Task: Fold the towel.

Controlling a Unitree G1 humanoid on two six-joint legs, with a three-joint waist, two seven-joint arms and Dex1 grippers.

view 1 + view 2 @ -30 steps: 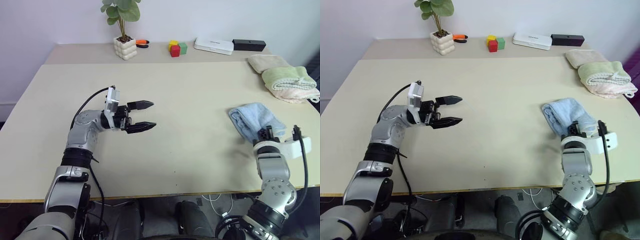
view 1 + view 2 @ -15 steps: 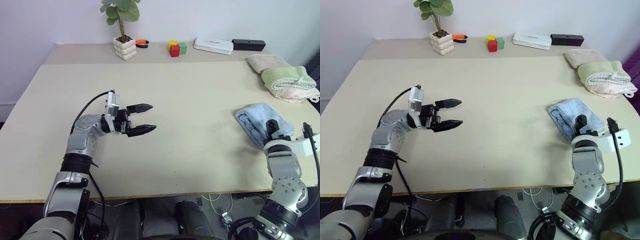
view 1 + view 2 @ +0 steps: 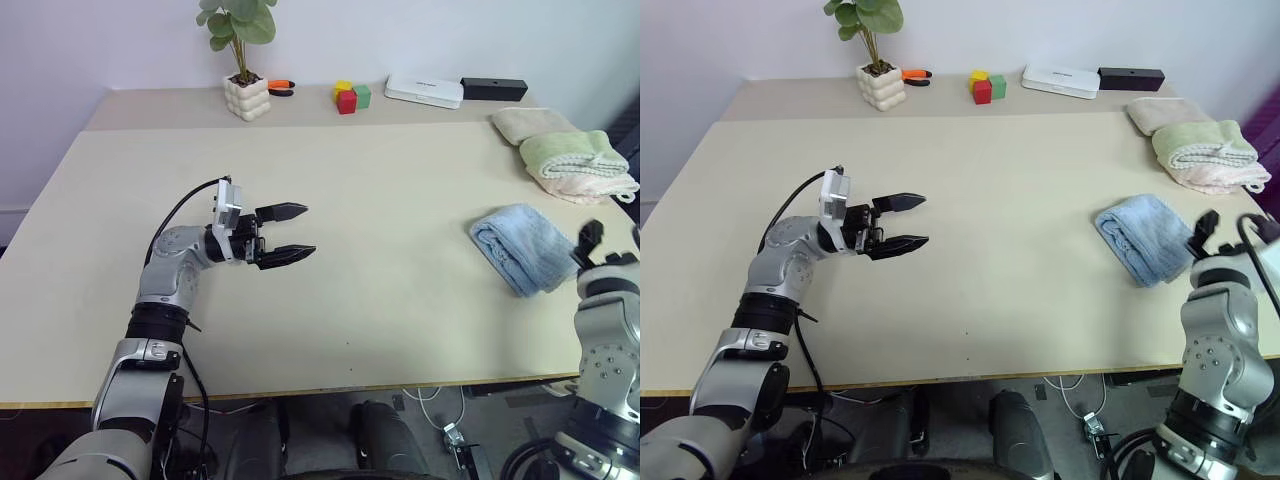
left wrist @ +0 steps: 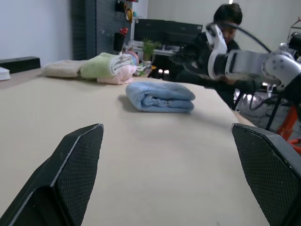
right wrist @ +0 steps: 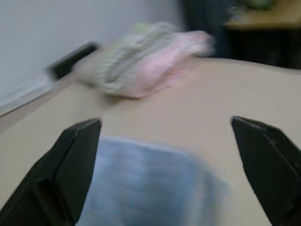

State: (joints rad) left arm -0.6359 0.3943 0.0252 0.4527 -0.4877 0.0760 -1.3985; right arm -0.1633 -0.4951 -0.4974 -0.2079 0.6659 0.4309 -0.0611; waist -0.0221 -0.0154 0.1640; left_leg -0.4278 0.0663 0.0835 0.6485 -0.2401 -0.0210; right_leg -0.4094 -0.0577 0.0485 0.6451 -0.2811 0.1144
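Observation:
The towel point(image 3: 520, 247) is light blue and lies folded in a thick bundle on the tan table point(image 3: 380, 180), near its right edge. My right gripper point(image 3: 1230, 228) hovers just right of the towel, off its near corner. It is open: in the right wrist view the right gripper point(image 5: 164, 121) has its fingers point(image 5: 70, 160) spread wide with nothing between them, and the towel point(image 5: 146, 183) lies beyond. My left gripper point(image 3: 308, 230) is open over the table's left half, pointing right towards the distant towel point(image 4: 161, 96), with nothing in it.
A stack of beige, pale green and pink towels point(image 3: 575, 160) lies at the far right. Along the back edge stand a potted plant point(image 3: 248, 95), coloured blocks point(image 3: 350, 97), a white box point(image 3: 427, 91) and a black box point(image 3: 493, 88). A person point(image 4: 221, 28) sits beyond the table's right side.
My right gripper has opened, let go of the towel and drawn back to the right. The towel now lies free on the table. The left arm has stayed put.

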